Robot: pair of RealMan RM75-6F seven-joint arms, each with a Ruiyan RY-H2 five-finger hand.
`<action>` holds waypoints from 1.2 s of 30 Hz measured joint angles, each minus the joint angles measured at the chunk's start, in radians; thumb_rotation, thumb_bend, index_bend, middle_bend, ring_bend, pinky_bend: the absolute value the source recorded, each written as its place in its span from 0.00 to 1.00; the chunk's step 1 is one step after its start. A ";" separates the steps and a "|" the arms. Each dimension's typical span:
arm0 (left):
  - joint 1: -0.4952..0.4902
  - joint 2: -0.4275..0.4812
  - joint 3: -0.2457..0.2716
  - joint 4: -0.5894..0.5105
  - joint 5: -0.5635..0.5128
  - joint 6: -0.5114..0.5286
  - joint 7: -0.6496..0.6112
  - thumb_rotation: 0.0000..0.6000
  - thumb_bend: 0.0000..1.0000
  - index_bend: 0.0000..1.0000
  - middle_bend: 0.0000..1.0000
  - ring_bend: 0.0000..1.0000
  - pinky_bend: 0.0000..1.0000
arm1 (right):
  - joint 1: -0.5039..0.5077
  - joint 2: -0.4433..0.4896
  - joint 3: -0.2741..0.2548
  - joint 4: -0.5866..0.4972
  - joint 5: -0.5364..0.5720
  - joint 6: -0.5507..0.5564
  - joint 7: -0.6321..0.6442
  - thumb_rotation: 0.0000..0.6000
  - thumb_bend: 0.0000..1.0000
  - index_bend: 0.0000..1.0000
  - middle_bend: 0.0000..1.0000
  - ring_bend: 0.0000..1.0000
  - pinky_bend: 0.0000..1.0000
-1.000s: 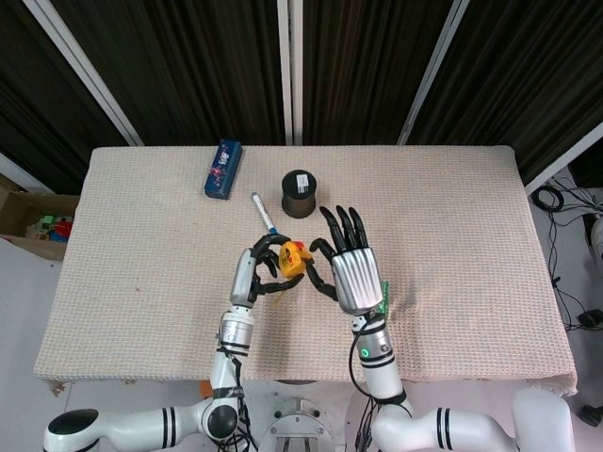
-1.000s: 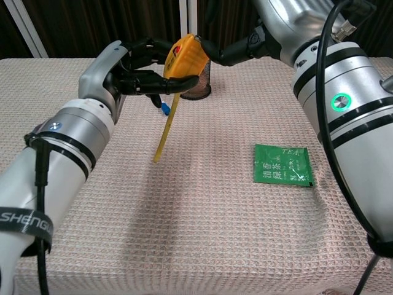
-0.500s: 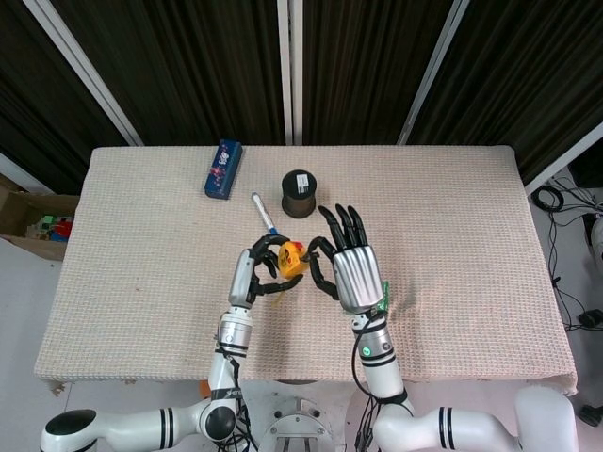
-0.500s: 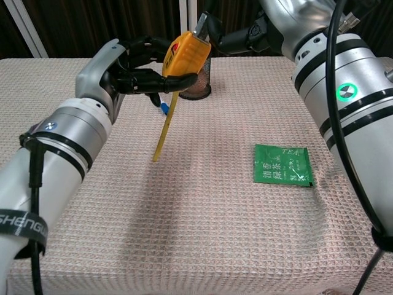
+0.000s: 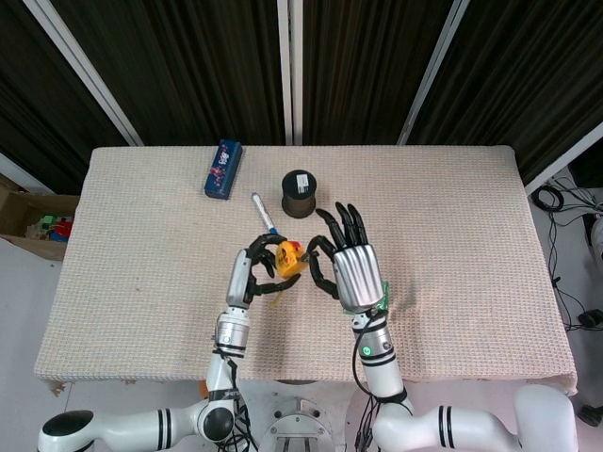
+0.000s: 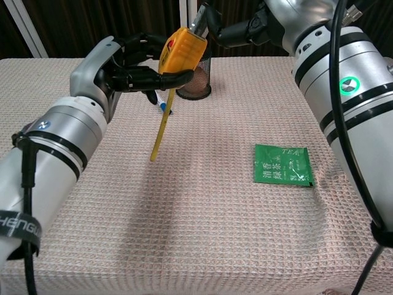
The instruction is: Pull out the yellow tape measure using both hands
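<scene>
My left hand (image 5: 251, 275) (image 6: 115, 62) grips the yellow tape measure (image 5: 288, 259) (image 6: 180, 50) and holds it in the air above the table. A yellow strap (image 6: 161, 126) hangs down from the case, its free end just over the cloth. My right hand (image 5: 349, 266) (image 6: 245, 27) is close on the case's right side. Its thumb and a finger pinch the silvery blade at the case's top corner, while the other fingers are spread upward.
A green tea packet (image 6: 282, 165) (image 5: 384, 294) lies right of centre. A black mesh cup (image 5: 299, 192) (image 6: 198, 83) and a blue-tipped pen (image 5: 264, 212) sit just behind the hands. A blue box (image 5: 223, 169) lies at the back left of the beige cloth (image 5: 141, 264).
The right hand's thumb and finger drew the silvery blade out of the case at its top corner. The left hand lifted the tape measure slightly and shifted it a little left.
</scene>
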 measured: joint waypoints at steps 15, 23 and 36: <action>0.017 0.077 0.026 0.022 0.024 -0.046 -0.090 1.00 0.38 0.70 0.70 0.62 0.68 | -0.022 0.092 0.040 -0.050 -0.066 0.080 0.083 1.00 0.66 0.74 0.24 0.00 0.00; 0.031 0.212 0.078 0.078 0.135 -0.076 -0.279 1.00 0.38 0.70 0.70 0.62 0.68 | -0.092 0.219 0.082 -0.139 -0.076 0.163 0.164 1.00 0.66 0.75 0.24 0.00 0.00; 0.056 0.339 0.160 0.208 0.222 -0.083 -0.507 1.00 0.38 0.71 0.71 0.62 0.69 | -0.173 0.332 0.097 -0.216 -0.065 0.236 0.285 1.00 0.66 0.75 0.25 0.00 0.00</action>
